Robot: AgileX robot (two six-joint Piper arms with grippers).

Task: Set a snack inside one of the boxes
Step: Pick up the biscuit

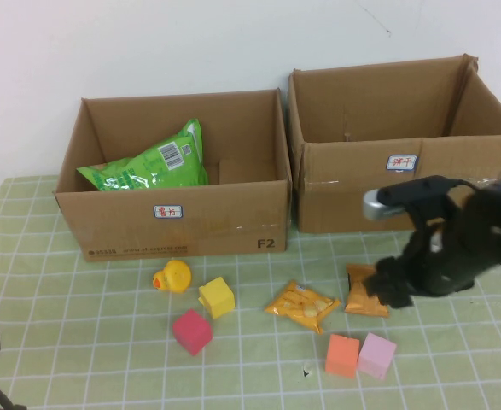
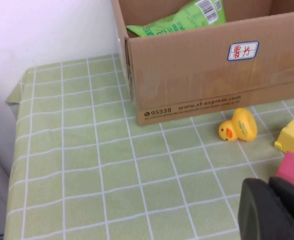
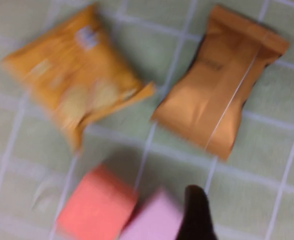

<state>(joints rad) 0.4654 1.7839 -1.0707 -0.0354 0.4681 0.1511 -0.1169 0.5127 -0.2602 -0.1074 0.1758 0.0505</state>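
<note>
An orange-brown snack packet (image 1: 367, 291) lies on the green checked cloth in front of the right box (image 1: 387, 184). A yellow snack packet (image 1: 302, 306) lies just left of it. My right gripper (image 1: 393, 293) hovers low at the brown packet's right edge, open and empty. In the right wrist view only one dark fingertip (image 3: 197, 214) shows, with the brown packet (image 3: 222, 97) and yellow packet (image 3: 76, 75) ahead of it. A green chip bag (image 1: 152, 162) sits inside the left box (image 1: 177, 218). My left gripper (image 2: 274, 212) is parked at the near left corner, shut and empty.
A yellow duck (image 1: 173, 276), a yellow cube (image 1: 217, 296) and a red cube (image 1: 191, 330) lie before the left box. An orange cube (image 1: 342, 354) and a pink cube (image 1: 376, 355) sit close in front of the snack packets. A wall stands behind the boxes.
</note>
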